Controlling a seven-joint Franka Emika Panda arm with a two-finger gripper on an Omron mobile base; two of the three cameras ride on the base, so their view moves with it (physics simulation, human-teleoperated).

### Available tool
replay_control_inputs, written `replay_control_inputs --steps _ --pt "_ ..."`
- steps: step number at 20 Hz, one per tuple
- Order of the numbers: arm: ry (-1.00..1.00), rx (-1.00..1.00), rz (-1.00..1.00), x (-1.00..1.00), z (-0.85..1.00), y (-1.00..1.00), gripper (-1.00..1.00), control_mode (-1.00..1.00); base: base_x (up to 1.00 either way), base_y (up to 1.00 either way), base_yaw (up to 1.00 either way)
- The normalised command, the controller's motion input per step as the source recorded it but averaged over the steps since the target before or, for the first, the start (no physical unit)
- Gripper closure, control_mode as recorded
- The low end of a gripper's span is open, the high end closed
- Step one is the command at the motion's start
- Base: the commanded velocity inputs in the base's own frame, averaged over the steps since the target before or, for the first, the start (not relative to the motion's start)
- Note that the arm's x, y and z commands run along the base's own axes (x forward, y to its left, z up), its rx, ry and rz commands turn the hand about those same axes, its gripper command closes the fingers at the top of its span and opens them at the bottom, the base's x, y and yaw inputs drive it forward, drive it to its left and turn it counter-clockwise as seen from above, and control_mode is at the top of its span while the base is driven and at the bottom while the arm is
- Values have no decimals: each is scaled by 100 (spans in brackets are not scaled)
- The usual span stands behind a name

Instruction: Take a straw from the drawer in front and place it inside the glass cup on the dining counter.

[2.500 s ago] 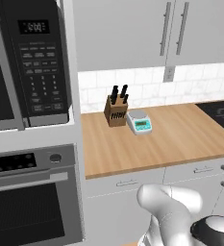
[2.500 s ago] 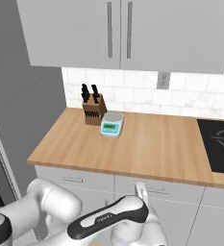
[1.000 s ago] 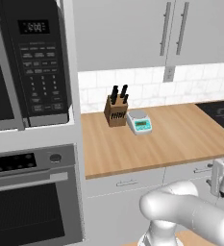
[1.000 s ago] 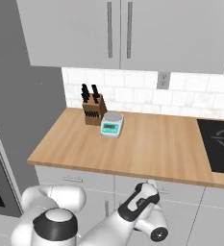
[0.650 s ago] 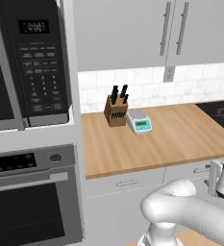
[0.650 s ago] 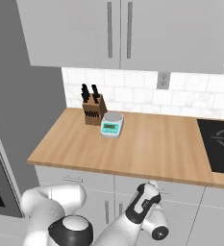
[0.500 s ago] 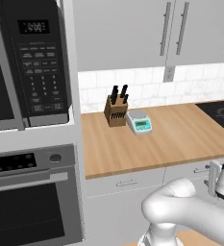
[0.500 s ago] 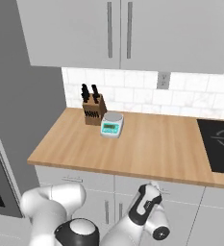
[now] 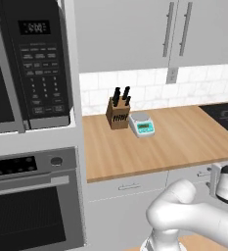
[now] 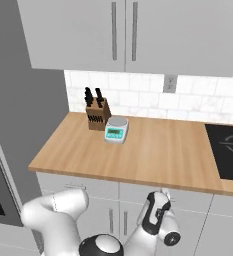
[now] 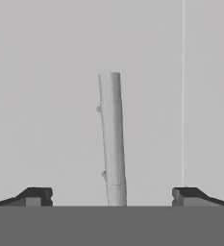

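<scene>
Grey cabinet fronts run under a narrow wooden desk with white tile behind it; on this desk stand a knife block and a small kitchen scale.

The step in hand, as I judge it, is to grip the handle of the drawer and pull it open. In the hand view the silver bar stands between the two dark finger tips of the gripper, which are spread wide apart and hold nothing. To do this well, the gripper should go forward until the bar lies deep between the fingers, close firmly on its middle part, and then pull straight back, without any twist. The bar looks a little tilted in the hand view, so a small roll of the wrist before closing may help.

From the right base view, the white arm bends low in front of the cabinets, and the hand points forward at the drawer front just under the desk edge. In the left base view the hand is at the right border, near the same front.

The straw is presumably inside the closed drawer.
</scene>
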Motion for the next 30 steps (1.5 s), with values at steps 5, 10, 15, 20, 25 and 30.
replay_control_inputs --steps 5,10,15,20,25,30 --pt "4 0 0 39 -31 -9 -100 -100 0 0 0" --pt "0 0 0 21 -41 -13 -100 -100 0 0 0" --pt "5 0 0 32 -36 -3 -100 -100 0 0 0" --pt "12 0 0 37 -41 -5 100 -100 0 0 0" --pt "11 0 0 24 -46 -14 100 -100 0 0 0" --pt "21 0 -1 0 -80 -16 100 -100 0 0 0"
